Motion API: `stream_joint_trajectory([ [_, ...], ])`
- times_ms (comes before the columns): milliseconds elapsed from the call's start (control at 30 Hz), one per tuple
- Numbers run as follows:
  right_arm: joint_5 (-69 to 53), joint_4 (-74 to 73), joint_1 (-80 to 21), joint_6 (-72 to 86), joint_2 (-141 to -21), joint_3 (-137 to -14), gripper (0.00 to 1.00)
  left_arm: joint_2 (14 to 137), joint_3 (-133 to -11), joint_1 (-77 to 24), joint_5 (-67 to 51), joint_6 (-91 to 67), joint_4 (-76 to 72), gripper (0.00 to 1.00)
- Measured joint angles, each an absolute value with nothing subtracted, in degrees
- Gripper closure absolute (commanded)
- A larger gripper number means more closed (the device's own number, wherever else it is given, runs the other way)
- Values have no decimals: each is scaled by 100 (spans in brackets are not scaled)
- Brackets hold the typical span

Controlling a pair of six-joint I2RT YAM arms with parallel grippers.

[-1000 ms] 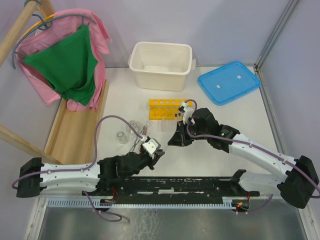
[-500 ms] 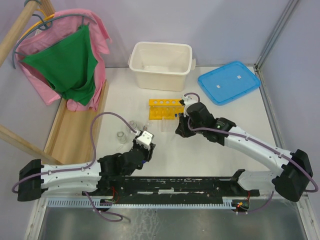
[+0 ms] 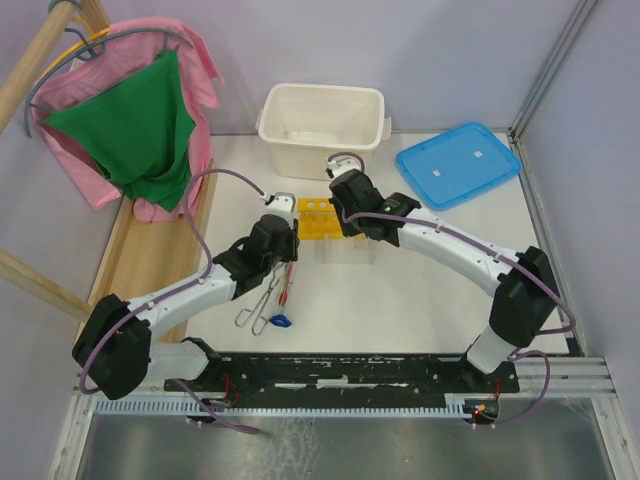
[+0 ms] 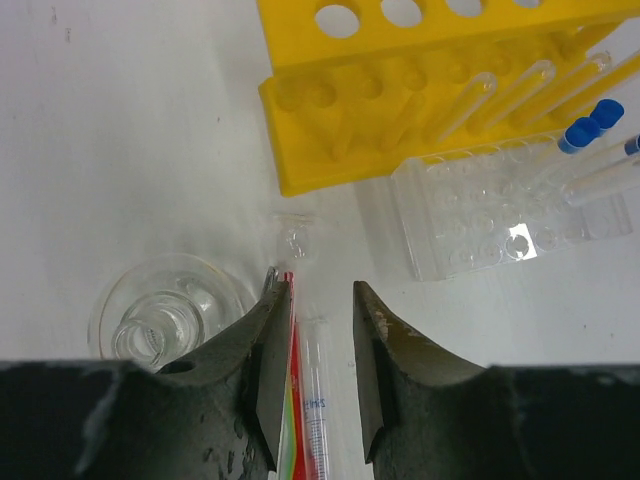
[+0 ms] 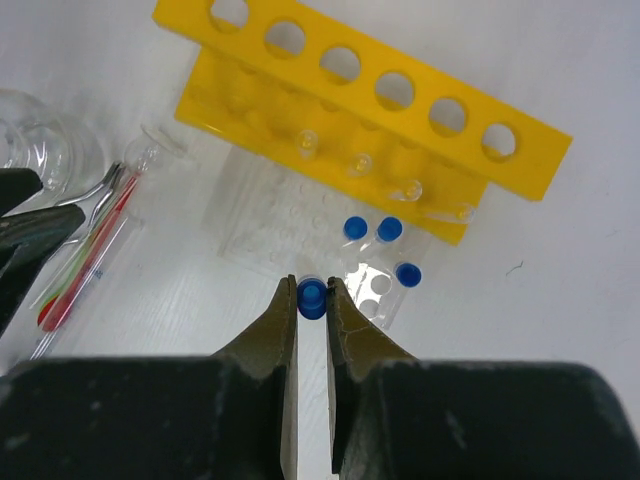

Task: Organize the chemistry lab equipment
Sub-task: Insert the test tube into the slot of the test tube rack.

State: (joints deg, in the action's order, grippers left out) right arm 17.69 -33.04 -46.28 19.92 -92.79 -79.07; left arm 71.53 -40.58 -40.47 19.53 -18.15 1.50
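Your right pincer (image 5: 311,283) is clenched on the blue cap of a blue-capped tube (image 5: 312,298). You are looking straight down on the cap, so the tube stands upright with its long axis pointing at the counter (image 3: 420,280); its body is hidden beneath the cap. It sits over the near edge of a clear holder (image 5: 290,225), where three more blue caps stand upright.

Just behind that holder is the yellow rack (image 5: 385,105). It is bright yellow plastic with a row of six round holes facing up and a lower tier where clear tube ends show. From above, its long axis runs left to right, parallel to the front of the white tub (image 3: 322,118), and it lies between your two pincers. The blue lid (image 3: 458,163) lies flat, well off to the right.

Your left pincer (image 4: 318,288) is released, its jaws apart and above the red rod (image 4: 293,340). The rod lies flat on the counter below the open fingers. It is thin, and its long axis runs from the rack toward the near edge. The tongs (image 3: 262,298) lie just beside it, along the same line, with their loops at the near end. A small glass flask (image 4: 165,310) stands upright just left of the pincer, mouth up.
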Motion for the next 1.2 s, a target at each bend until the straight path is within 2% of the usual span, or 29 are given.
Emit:
stream_joint_trajectory([
  [467, 1857, -3476, -4397, 1763, -10219, -8506, 93, 6587, -3835, -3660, 1566, -2016, 32, 59],
  [1200, 1645, -3428, -4375, 1767, -10530, -8506, 93, 6602, -3747, -3660, 1459, -2014, -58, 59],
])
